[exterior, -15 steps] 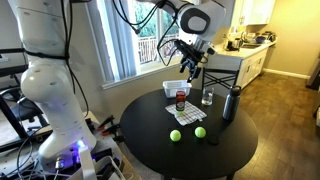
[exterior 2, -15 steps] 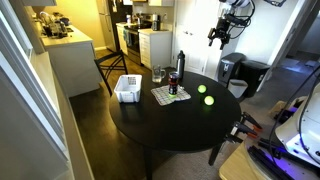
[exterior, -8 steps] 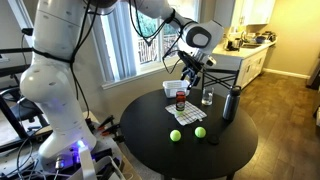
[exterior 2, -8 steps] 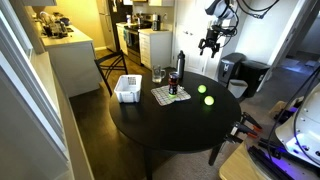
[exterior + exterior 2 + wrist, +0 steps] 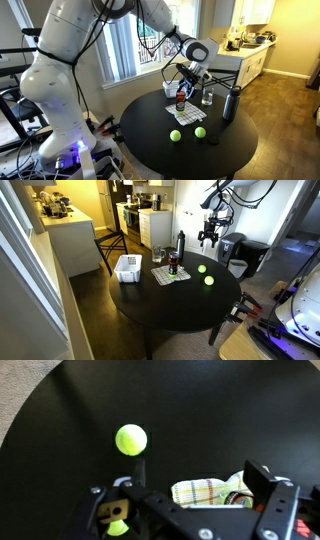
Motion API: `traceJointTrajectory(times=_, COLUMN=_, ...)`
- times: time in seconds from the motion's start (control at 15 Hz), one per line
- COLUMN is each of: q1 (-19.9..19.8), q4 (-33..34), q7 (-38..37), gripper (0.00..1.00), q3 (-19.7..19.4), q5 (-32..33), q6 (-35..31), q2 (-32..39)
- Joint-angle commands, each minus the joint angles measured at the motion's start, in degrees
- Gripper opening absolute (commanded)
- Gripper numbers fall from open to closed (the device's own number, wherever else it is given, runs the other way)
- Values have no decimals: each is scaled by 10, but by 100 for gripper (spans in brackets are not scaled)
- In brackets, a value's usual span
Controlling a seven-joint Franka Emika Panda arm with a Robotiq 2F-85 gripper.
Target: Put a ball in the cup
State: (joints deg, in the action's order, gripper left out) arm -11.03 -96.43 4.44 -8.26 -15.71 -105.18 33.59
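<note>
Two yellow-green balls lie nearest in an exterior view, side by side but apart on the round black bench [image 5: 215,160]: one ball [image 5: 175,135] and the other ball [image 5: 200,131]. Both are fuzzy, tennis-type and look alike, and both rest on bare benchtop outside the cup.

One cup [image 5: 180,98] stands upright behind them on one checked cloth [image 5: 170,106]. It is small and red with a dark lower part. Beside it stand one clear glass [image 5: 208,97] and one tall dark bottle [image 5: 231,103], and one white tub [image 5: 174,87] sits at the far edge.

One tool [image 5: 188,76] hangs in the air above the balls' end of the bench, touching nothing. In the wrist view the tool [image 5: 195,485] has its fingers [image 5: 260,478] spread wide with nothing between them. There one ball [image 5: 131,439] shows whole on the black top, while the other ball [image 5: 117,528] is half hidden behind the tool.
</note>
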Motion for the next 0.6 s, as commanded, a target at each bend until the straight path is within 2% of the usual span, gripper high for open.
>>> traceJointTrajectory(times=0.0, q1=-10, q4=1, q7=-4, gripper=100, q3=11, q5=18, q6=3, q2=4)
traceJointTrajectory(times=0.53, q1=-10, q4=1, q7=-4, gripper=100, q3=10, q5=30, q6=8, q2=8)
